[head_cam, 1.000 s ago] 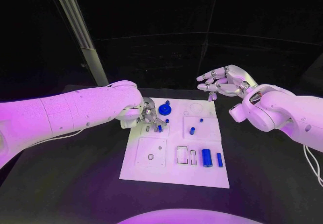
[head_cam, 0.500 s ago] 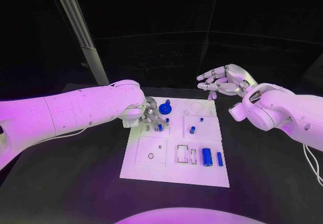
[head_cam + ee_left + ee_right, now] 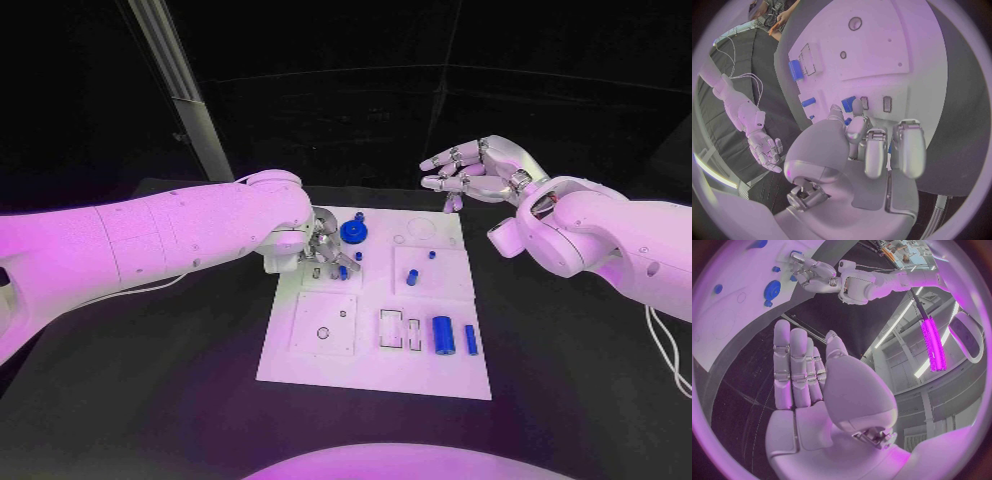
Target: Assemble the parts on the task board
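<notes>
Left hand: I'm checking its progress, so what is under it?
The left hand is over the task board, fingertips at a small blue part. Whatever lies beneath the palm is hidden.

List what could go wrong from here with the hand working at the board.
1. The left hand works with its fingertips among small blue parts on the task board; a slip might knock one out of place.
2. In the head view that hand hides what its fingers touch, so a misalignment may pass unseen.
3. The right hand hovers open beyond the board and steadies nothing, so the board could shift.
</notes>
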Robot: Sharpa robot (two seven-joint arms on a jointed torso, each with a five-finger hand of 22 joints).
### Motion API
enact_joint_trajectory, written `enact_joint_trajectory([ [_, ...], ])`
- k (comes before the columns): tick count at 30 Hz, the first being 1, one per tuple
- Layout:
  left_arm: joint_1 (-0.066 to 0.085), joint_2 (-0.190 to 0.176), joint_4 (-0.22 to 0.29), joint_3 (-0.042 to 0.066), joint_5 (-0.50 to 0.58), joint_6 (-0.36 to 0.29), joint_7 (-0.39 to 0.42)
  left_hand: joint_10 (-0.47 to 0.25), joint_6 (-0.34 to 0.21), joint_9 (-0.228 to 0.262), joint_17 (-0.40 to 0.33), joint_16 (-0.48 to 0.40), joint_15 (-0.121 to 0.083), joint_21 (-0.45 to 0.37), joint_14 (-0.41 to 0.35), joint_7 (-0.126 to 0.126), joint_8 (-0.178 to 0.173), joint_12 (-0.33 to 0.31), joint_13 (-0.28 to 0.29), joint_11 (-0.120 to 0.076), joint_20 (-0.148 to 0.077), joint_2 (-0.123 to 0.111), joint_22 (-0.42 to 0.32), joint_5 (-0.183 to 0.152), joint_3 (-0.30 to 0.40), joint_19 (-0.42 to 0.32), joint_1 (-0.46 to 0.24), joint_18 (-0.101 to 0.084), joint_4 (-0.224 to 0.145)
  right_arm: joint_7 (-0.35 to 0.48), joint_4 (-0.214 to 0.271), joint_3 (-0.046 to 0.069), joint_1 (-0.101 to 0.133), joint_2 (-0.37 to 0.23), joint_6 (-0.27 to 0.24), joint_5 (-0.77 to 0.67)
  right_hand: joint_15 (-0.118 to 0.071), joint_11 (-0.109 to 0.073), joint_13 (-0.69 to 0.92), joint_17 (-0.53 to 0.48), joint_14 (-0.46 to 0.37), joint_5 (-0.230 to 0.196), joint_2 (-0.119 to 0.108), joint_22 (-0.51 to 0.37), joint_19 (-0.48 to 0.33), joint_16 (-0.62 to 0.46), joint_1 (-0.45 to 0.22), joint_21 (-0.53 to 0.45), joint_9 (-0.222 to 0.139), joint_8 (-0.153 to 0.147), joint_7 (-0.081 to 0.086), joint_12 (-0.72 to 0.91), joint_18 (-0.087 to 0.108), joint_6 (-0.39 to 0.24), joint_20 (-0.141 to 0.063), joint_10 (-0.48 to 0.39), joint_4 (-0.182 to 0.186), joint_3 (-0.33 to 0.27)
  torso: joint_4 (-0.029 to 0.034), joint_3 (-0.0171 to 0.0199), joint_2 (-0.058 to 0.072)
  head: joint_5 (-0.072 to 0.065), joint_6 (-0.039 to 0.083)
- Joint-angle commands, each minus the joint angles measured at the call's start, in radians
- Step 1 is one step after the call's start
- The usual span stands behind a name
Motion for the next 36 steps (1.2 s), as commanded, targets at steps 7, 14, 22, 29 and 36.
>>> enact_joint_trajectory([
  [7, 0.001, 0.01, -0.009, 0.0, -0.011, 0.022, -0.011, 0.002, -0.013, 0.009, 0.263, 0.003, -0.006, 0.006, 0.106, 0.0, 0.005, 0.003, 0.0, 0.001, -0.007, 0.0, 0.007, -0.003, 0.015, 0.008, 0.024, -0.01, -0.006, 0.005, -0.001, 0.0, 0.002, 0.003, -0.004, -0.002, 0.0, -0.003, -0.001, 0.002, -0.007, 0.003, 0.003, 0.002, -0.007, 0.003, 0.01, 0.003, 0.002, 0.005, -0.002, 0.004, 0.004, -0.007, 0.0, -0.007, -0.003, -0.004, -0.0008, -0.0003, 0.0, 0.0, -0.004],
  [14, 0.001, 0.012, -0.01, 0.0, -0.013, 0.02, -0.01, 0.002, -0.018, 0.022, 0.263, 0.003, -0.007, 0.006, 0.106, -0.001, 0.009, 0.002, 0.0, 0.001, -0.007, 0.01, 0.007, -0.002, 0.041, 0.008, 0.052, -0.01, -0.02, 0.005, -0.002, 0.0, 0.002, 0.006, -0.003, -0.002, 0.0, -0.003, -0.001, 0.002, -0.007, 0.003, 0.003, 0.002, -0.007, 0.003, 0.01, 0.003, 0.002, 0.005, -0.002, 0.004, 0.004, -0.007, 0.0, -0.007, -0.003, -0.004, 0.0005, 0.0005, 0.0, -0.001, -0.003],
  [22, 0.001, 0.013, -0.009, 0.0, -0.013, 0.025, -0.009, 0.0, -0.032, 0.036, 0.263, 0.003, -0.012, 0.006, 0.106, -0.008, 0.004, -0.001, 0.0, -0.006, -0.012, 0.027, 0.009, -0.001, 0.122, 0.007, 0.139, -0.01, -0.075, 0.004, -0.004, 0.0, 0.002, 0.008, 0.001, -0.002, 0.0, -0.003, -0.001, 0.002, -0.007, 0.003, 0.003, 0.002, -0.007, 0.003, 0.01, 0.003, 0.002, 0.005, -0.002, 0.004, 0.004, -0.007, 0.0, -0.007, -0.003, -0.004, -0.0001, -0.0002, 0.0, -0.001, -0.005],
  [29, 0.001, 0.011, -0.006, 0.0, -0.013, 0.016, -0.001, -0.008, -0.05, 0.037, 0.263, 0.003, -0.02, 0.001, 0.106, -0.015, -0.018, -0.012, -0.004, -0.013, -0.019, 0.026, 0.002, 0.037, 0.243, 0.003, 0.248, -0.008, -0.15, 0.003, -0.007, 0.0, 0.002, 0.011, 0.004, -0.002, -0.001, -0.003, -0.003, 0.0, -0.008, 0.005, 0.004, 0.002, -0.008, 0.003, 0.012, 0.004, 0.002, 0.006, -0.002, 0.004, 0.004, -0.007, 0.0, -0.007, -0.003, -0.003, 0.0006, 0.0002, -0.001, -0.002, -0.007],
  [36, 0.001, -0.001, 0.007, 0.0, -0.013, -0.024, 0.016, -0.001, -0.049, 0.061, 0.263, 0.003, -0.008, 0.0, 0.106, 0.0, -0.031, -0.022, -0.007, -0.005, -0.01, -0.092, 0.007, 0.051, 0.573, 0.003, 0.177, -0.009, -0.172, 0.004, -0.011, 0.0, 0.002, 0.014, 0.008, -0.002, -0.001, -0.003, -0.004, 0.0, -0.008, 0.008, 0.005, 0.003, -0.009, 0.003, 0.011, 0.004, 0.002, 0.007, -0.002, 0.005, 0.004, -0.008, 0.0, -0.008, -0.002, -0.003, 0.0016, 0.0001, -0.001, 0.0, -0.003],
])
